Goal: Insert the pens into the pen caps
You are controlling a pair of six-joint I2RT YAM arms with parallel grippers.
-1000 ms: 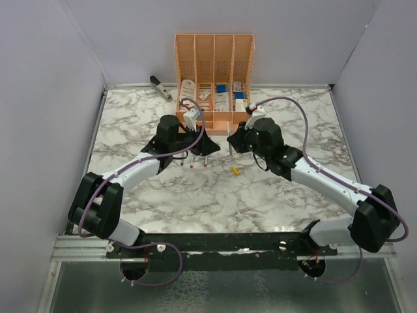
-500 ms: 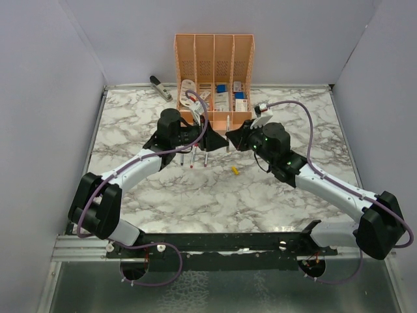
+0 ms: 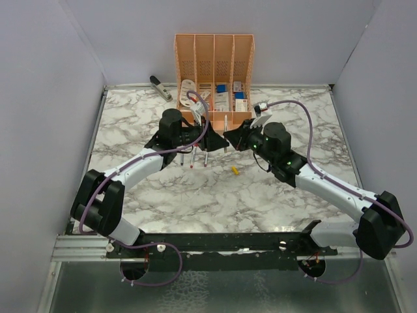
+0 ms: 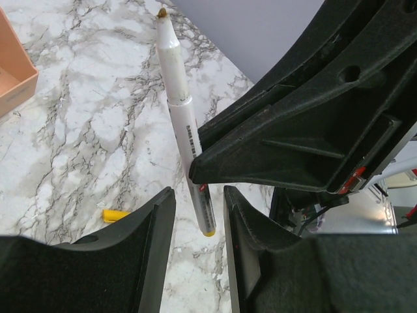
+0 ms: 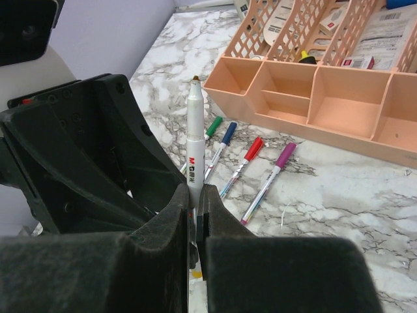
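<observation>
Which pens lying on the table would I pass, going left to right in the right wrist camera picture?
green-capped pen → blue-capped pen → red-capped pen → purple-capped pen

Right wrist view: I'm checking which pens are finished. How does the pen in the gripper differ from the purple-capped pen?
The gripped pen stands upright, clamped in the right gripper; the purple-capped pen lies flat on the marble table. The gripped pen's tip is bare; the purple-capped pen wears its cap. Both have slim white barrels.
</observation>
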